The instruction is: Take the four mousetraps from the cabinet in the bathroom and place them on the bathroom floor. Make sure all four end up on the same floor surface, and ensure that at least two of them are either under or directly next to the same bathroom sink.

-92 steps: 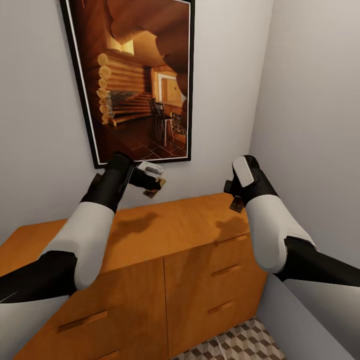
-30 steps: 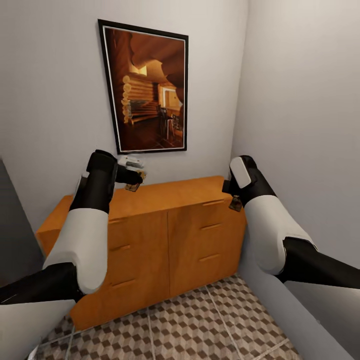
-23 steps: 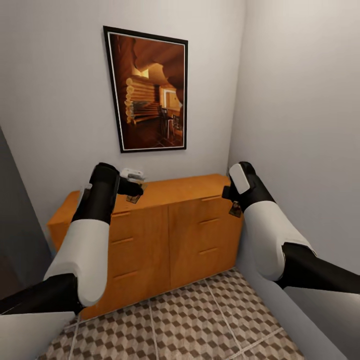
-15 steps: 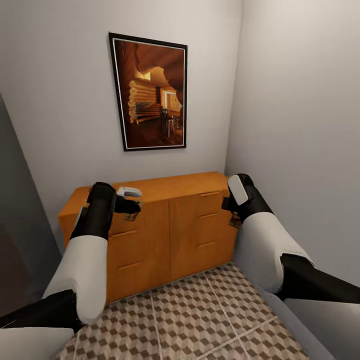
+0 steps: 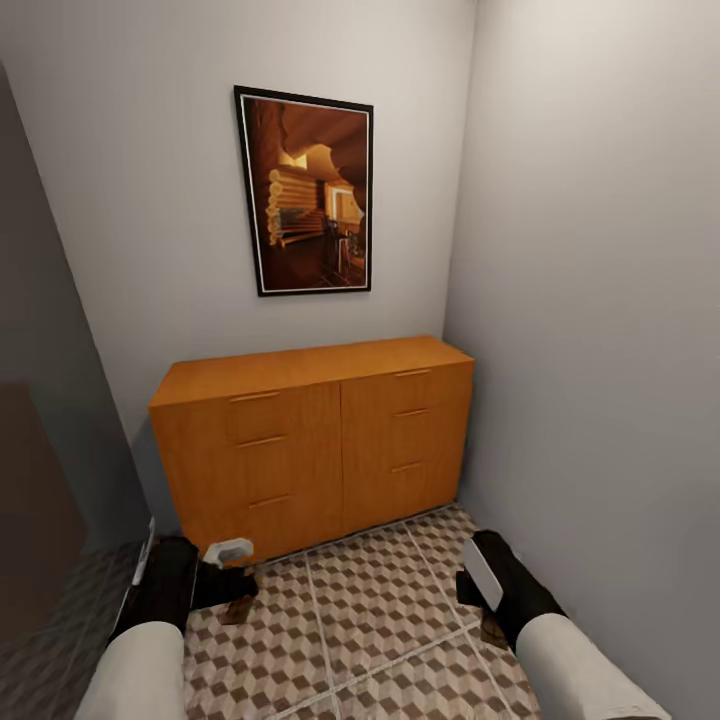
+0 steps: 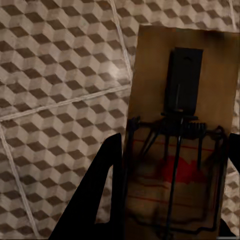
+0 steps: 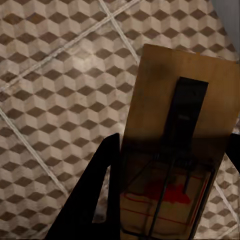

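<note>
The orange-brown cabinet (image 5: 310,440) stands against the back wall with all its drawers shut. Both arms hang low over the bathroom floor (image 5: 380,610). My left gripper (image 5: 237,602) is shut on a mousetrap (image 5: 240,611). In the left wrist view that mousetrap (image 6: 180,130) is a tan board with dark wire and a red spot, held between dark fingers (image 6: 107,200) above the cube-pattern floor (image 6: 60,75). My right gripper (image 5: 482,618) is shut on a second mousetrap (image 5: 491,630), which the right wrist view shows as a mousetrap (image 7: 180,125) over the tiles (image 7: 60,75). No sink is in view.
A framed log-cabin picture (image 5: 310,195) hangs above the cabinet. A grey wall (image 5: 600,350) runs close along the right side. A dark panel (image 5: 40,400) closes the left side. Open tiled floor lies between me and the cabinet.
The view has pulled back from the cabinet, so the whole chest and more floor show. Both arms have dropped from cabinet-top height to lower down, well above the tiles, still holding their mousetraps.
</note>
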You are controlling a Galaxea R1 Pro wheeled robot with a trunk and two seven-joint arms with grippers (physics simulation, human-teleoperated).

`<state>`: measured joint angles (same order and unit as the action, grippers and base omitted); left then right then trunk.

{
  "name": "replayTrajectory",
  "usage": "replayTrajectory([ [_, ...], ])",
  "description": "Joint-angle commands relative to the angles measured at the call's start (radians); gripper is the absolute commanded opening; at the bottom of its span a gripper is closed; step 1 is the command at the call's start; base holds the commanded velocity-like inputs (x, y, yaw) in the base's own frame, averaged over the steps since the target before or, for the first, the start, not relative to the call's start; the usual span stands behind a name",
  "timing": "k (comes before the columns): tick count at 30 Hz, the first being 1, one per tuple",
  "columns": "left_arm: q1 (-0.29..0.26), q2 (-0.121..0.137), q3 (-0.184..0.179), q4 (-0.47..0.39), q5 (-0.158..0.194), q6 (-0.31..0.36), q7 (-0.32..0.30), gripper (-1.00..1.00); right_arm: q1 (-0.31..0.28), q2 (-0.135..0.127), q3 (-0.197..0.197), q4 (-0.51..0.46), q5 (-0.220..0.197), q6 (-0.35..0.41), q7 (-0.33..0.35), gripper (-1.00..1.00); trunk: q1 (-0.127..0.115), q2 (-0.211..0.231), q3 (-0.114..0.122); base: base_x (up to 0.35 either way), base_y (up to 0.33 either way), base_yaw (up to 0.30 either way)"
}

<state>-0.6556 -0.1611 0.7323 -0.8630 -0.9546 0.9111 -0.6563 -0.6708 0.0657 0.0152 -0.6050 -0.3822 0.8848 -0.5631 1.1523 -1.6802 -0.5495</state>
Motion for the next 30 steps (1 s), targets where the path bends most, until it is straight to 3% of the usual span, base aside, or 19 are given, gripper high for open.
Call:
replayTrajectory([
  [1,0.027,0.006,0.043,0.048,-0.007,-0.06,0.017,-1.0,0.05,-0.019,0.035,0.025,-0.01,-0.054,0.023,-1.0,-0.001,-0.001,-0.001,-0.345,0.0,0.0],
  [5,0.064,0.031,0.129,0.187,-0.005,-0.184,0.135,-1.0,0.126,-0.066,0.113,0.123,-0.01,-0.186,0.116,-1.0,-0.001,-0.001,-0.001,-0.345,0.0,0.0],
  [7,0.077,0.051,0.177,0.289,-0.003,-0.263,0.23,-1.0,0.147,-0.091,0.151,0.213,-0.01,-0.269,0.188,-1.0,-0.001,-0.001,-0.001,-0.345,0.0,0.0],
  [9,0.094,0.084,0.238,0.434,-0.001,-0.383,0.361,-1.0,0.16,-0.11,0.193,0.359,-0.007,-0.376,0.296,-1.0,-0.001,-0.001,-0.001,-0.345,0.0,0.0],
  [10,0.106,0.11,0.279,0.541,0.0,-0.473,0.466,-1.0,0.165,-0.116,0.225,0.467,0.01,-0.458,0.367,-1.0,-0.001,-0.001,-0.001,-0.344,0.0,0.0],
  [11,0.125,0.143,0.325,0.664,0.005,-0.576,0.612,-1.0,0.168,-0.114,0.259,0.568,0.045,-0.568,0.432,-1.0,-0.001,-0.001,-0.001,-0.344,0.0,0.0],
  [14,0.148,0.164,0.357,0.742,0.03,-0.666,0.738,-1.0,0.18,-0.112,0.274,0.609,0.078,-0.648,0.462,-1.0,-0.001,-0.001,-0.001,-0.344,0.0,0.0],
  [15,0.177,0.173,0.371,0.778,0.078,-0.744,0.83,-1.0,0.211,-0.111,0.281,0.626,0.095,-0.694,0.473,-1.0,-0.001,-0.001,-0.001,-0.344,0.0,0.0],
  [20,0.231,0.186,0.379,0.797,0.135,-0.835,0.932,-1.0,0.254,-0.11,0.286,0.635,0.106,-0.769,0.478,-1.0,-0.001,-0.001,-0.001,-0.344,0.0,0.0],
  [25,0.272,0.235,0.38,0.802,0.148,-0.902,0.992,-1.0,0.27,-0.11,0.287,0.637,0.105,-0.806,0.472,-1.0,-0.001,-0.001,-0.001,-0.344,0.0,0.0],
  [30,0.3,0.251,0.38,0.803,0.15,-0.924,1.004,-1.0,0.283,-0.11,0.287,0.637,0.105,-0.831,0.466,-1.0,-0.001,-0.001,-0.001,-0.345,0.0,0.0],
])
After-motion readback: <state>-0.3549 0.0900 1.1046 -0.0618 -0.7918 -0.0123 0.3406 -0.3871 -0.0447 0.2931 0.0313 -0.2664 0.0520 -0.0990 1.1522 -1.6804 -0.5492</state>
